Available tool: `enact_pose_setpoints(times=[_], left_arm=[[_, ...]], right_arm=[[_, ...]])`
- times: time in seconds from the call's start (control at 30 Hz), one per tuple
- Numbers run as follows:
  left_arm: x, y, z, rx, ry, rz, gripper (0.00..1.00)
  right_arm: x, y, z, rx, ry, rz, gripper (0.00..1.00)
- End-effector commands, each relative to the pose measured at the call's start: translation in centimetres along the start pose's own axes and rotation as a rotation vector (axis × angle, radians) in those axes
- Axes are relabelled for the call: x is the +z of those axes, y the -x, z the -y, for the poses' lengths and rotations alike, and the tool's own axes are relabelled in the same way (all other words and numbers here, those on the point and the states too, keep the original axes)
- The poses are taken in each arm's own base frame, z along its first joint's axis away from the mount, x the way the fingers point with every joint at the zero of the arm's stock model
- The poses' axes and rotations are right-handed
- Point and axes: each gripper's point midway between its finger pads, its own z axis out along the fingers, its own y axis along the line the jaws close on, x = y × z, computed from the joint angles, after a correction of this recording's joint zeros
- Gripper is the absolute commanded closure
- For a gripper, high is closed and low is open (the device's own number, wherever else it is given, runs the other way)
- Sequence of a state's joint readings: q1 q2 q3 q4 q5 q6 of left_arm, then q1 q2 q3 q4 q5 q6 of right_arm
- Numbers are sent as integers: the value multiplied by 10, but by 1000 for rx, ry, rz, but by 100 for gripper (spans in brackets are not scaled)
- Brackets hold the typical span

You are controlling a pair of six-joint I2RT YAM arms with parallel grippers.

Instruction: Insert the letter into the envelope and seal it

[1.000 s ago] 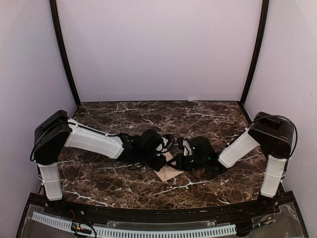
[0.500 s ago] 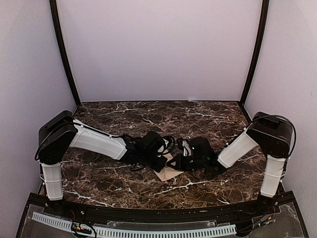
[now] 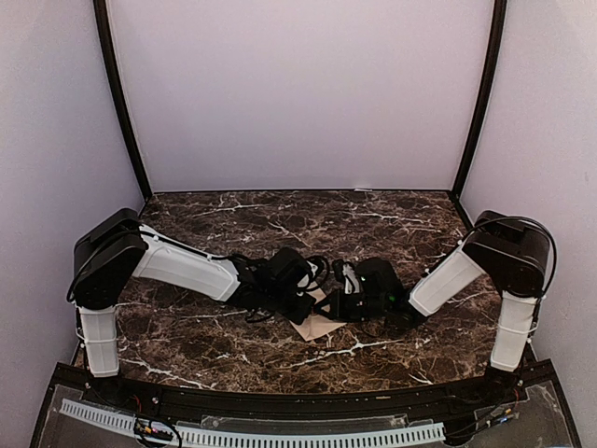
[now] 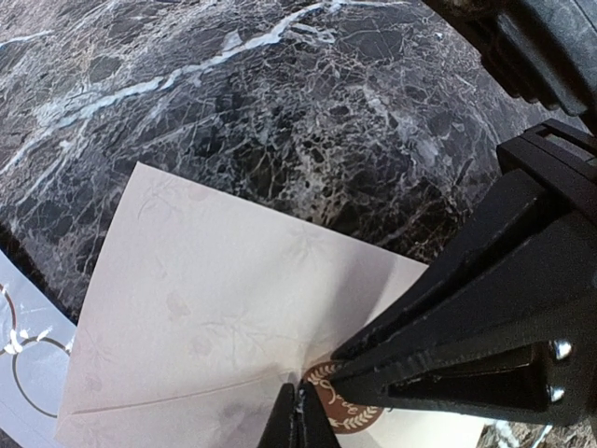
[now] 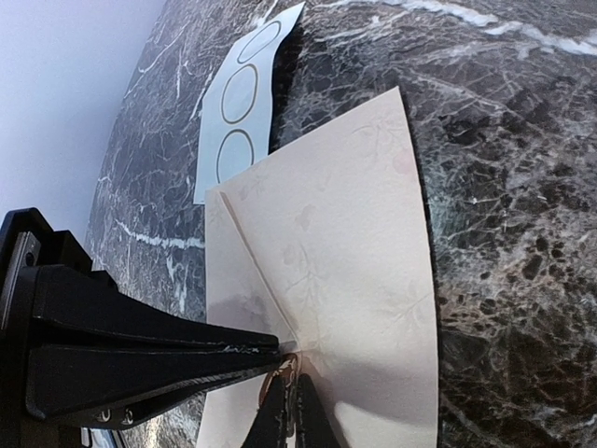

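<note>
**Two closed claws, one sticker, one envelope**

Your left gripper [image 4: 298,411] has its two fingers pressed together, and nothing shows between them. Its tips are down at the edge of the one round brown sticker [image 4: 347,411], which is printed with a pale wreath. Your right gripper [image 5: 289,411] is closed the same way. It reaches the same sticker from the opposite side, so the two claws meet nose to nose.

The sticker sits where the crease lines of the one envelope [image 4: 215,299] run together to a point. The envelope is pinkish-tan with a faint leaf pattern. It lies flat on the dark marble table [image 3: 392,219], about midway between your two arms.

At one corner of the envelope lies one small white card [image 5: 241,98]. You can count three ringed circles in a row on it. Whether the card touches that corner or slips under it, you cannot tell.
</note>
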State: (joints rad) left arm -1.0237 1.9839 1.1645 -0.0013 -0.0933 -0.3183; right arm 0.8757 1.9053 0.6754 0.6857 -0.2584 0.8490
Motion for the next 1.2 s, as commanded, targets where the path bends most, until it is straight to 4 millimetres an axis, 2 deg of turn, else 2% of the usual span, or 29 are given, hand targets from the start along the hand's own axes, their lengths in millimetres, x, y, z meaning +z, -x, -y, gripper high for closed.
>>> enact_pose_setpoints(times=[0.0, 0.1, 0.23, 0.37, 0.4, 0.57, 0.9, 1.17], left_arm=[[9, -40, -16, 14, 56, -129, 100], [10, -47, -18, 15, 64, -144, 100], [9, -49, -19, 11, 69, -149, 100], [10, -48, -19, 3, 68, -144, 100], [10, -47, -19, 0, 67, -143, 100], [9, -44, -17, -7, 60, -135, 100], [9, -43, -15, -17, 51, -130, 100], [9, -40, -14, -18, 49, -123, 100]], right_arm=[[-6, 18, -11, -19, 12, 48, 91], [-11, 22, -12, -31, -7, 62, 82], [-15, 24, -9, -38, -35, 72, 79], [-20, 24, -4, -32, -56, 84, 72], [-22, 24, -5, -33, -55, 87, 73], [-21, 20, -21, -64, 13, 57, 99], [-4, 15, -21, -57, 26, 12, 100], [6, 8, -9, -30, 1, -10, 100]])
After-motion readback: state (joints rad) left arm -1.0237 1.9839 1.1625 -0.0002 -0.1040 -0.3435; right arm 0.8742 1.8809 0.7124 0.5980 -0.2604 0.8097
